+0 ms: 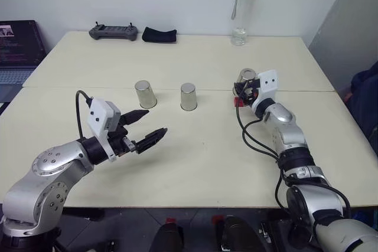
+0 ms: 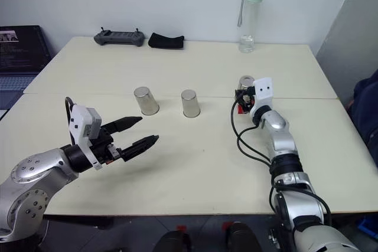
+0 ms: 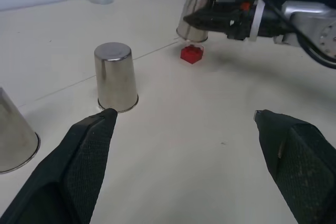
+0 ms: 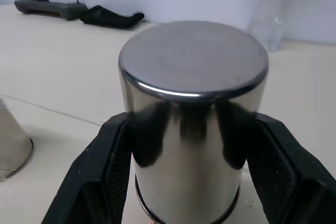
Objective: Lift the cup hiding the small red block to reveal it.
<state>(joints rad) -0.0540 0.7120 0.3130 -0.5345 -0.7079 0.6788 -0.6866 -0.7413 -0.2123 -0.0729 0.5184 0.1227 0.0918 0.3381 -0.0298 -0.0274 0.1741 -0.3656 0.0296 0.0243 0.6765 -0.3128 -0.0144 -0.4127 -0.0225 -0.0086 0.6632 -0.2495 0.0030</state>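
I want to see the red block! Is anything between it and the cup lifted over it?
No, just air: in the left wrist view the cup hangs above the red block.

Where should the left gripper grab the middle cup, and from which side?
Grip the middle cup across its side wall, about mid-height, coming in level from the robot's side. It stands upside down, closed base up, so there is no rim to hook, and its taper narrows upward. The left gripper is open, with bare table in between.

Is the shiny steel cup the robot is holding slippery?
Probably a bit: the shiny steel cup looks smooth and mirror-like, and it tapers. The right gripper's textured fingers clamp both sides, which likely helps. It looks stiff, not squashy.
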